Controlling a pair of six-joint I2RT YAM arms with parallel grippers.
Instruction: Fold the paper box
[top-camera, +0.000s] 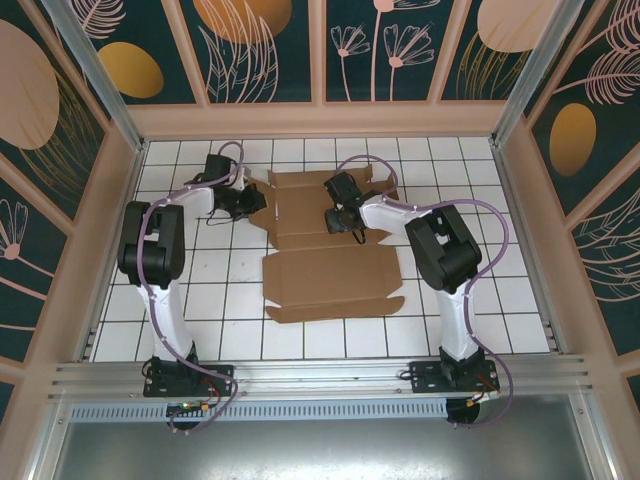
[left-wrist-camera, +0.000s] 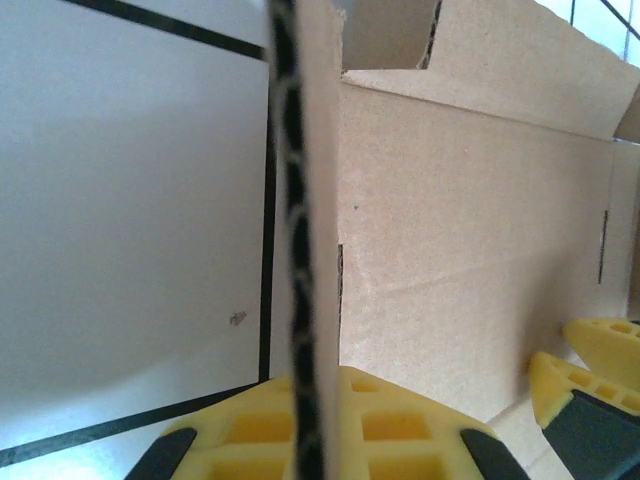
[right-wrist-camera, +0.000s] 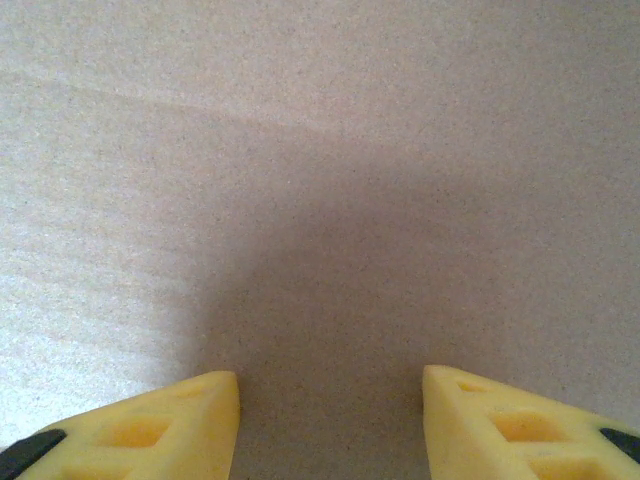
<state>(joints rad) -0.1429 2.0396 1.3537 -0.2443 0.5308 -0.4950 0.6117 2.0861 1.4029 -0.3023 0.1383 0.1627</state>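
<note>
**Yellow pads pinch a cardboard flap at the sheet's left side**

Yellow pads (left-wrist-camera: 400, 432) of the left end effector (left-wrist-camera: 310, 430) are pressed together on a flap (left-wrist-camera: 300, 200) of the paper box (top-camera: 330, 280). The flap's corrugated edge stands upright between them in the left wrist view. White tile of the counter (top-camera: 200, 300) lies to the left of that edge and a brown panel to its right.

From above, the box is a mostly flat, unfolded die-cut sheet in the middle of the tiled counter, between the two arms. The left end effector grips it at its far left corner.

Further right, the right end effector (top-camera: 345, 215) is over the far part of the sheet. In its wrist view the fingers (right-wrist-camera: 150, 430) are spread, with bare cardboard between them and nothing gripped. Whether the tips touch the cardboard cannot be told.
</note>
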